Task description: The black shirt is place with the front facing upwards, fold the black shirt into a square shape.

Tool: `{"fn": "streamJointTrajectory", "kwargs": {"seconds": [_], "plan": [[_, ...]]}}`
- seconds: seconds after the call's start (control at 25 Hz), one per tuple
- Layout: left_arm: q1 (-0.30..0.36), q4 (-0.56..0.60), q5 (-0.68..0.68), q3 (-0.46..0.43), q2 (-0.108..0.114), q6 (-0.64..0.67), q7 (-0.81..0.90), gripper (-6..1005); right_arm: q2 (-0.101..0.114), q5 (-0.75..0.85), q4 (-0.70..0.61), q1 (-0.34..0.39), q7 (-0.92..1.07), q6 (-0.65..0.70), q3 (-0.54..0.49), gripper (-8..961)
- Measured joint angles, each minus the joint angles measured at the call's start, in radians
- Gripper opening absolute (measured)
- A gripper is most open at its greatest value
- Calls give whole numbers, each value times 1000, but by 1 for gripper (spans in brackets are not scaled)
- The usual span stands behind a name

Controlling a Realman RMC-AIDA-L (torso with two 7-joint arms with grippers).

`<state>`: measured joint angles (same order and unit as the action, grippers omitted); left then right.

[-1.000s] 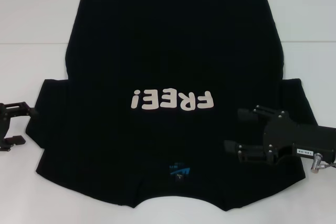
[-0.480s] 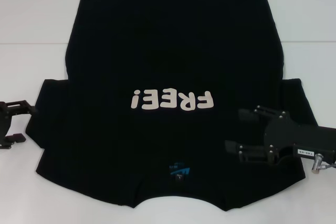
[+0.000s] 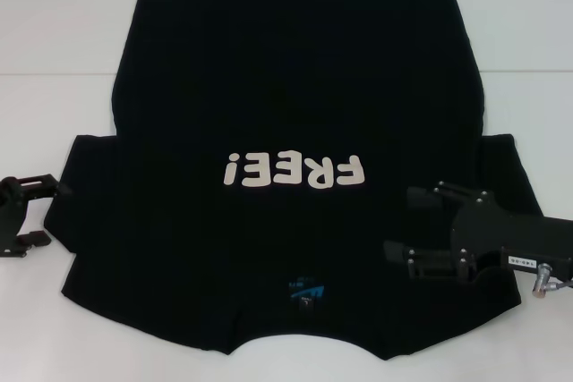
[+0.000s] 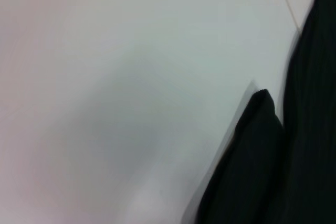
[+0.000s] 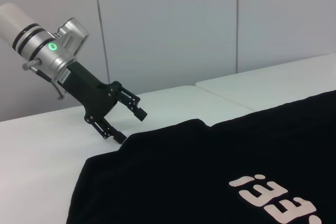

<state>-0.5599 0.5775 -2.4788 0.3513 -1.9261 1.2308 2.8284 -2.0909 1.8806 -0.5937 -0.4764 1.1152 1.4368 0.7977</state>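
Note:
The black shirt [image 3: 295,87] lies spread flat on the white table, front up, with its white "FREE!" lettering [image 3: 295,170] and blue neck label [image 3: 304,291] toward me. My left gripper [image 3: 49,214] stands open just off the edge of the shirt's left sleeve, low over the table. The right wrist view shows that same left gripper [image 5: 131,126] open by the sleeve corner of the shirt [image 5: 210,171]. My right gripper [image 3: 400,223] hangs open over the right part of the shirt's body, holding nothing. The left wrist view shows a sleeve and the side of the shirt's body.
The white table [image 3: 54,42] surrounds the shirt on all sides, with a seam line running across it. A pale wall [image 5: 168,24] stands behind the table's left side.
My left gripper has shifted slightly right, closer to the left sleeve edge. The right gripper and the shirt have stayed put.

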Motion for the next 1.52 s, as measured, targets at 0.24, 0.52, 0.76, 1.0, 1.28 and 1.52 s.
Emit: {"fn": "streamJointTrajectory", "kwargs": {"seconds": [0.24,0.52,0.76,1.0,1.28,1.52], "plan": [[-1,-6,0,-1,-1,-2,-1,828,0,0,0,1,0,1,0,928],[-12,-11,0,1,-2,-11,-1,827,0,0,0,1,0,2,0,927],[-27,-12,0,3,-3,-15,-2,826,0,0,0,2,0,2,0,927],[-30,-12,0,11,-5,-35,-3,827,0,0,0,2,0,3,0,927],[-33,-12,-1,19,-5,-56,-5,827,0,0,0,2,0,4,0,927],[-48,-13,0,18,-11,-48,-22,788,0,0,0,2,0,4,-1,927]]}}
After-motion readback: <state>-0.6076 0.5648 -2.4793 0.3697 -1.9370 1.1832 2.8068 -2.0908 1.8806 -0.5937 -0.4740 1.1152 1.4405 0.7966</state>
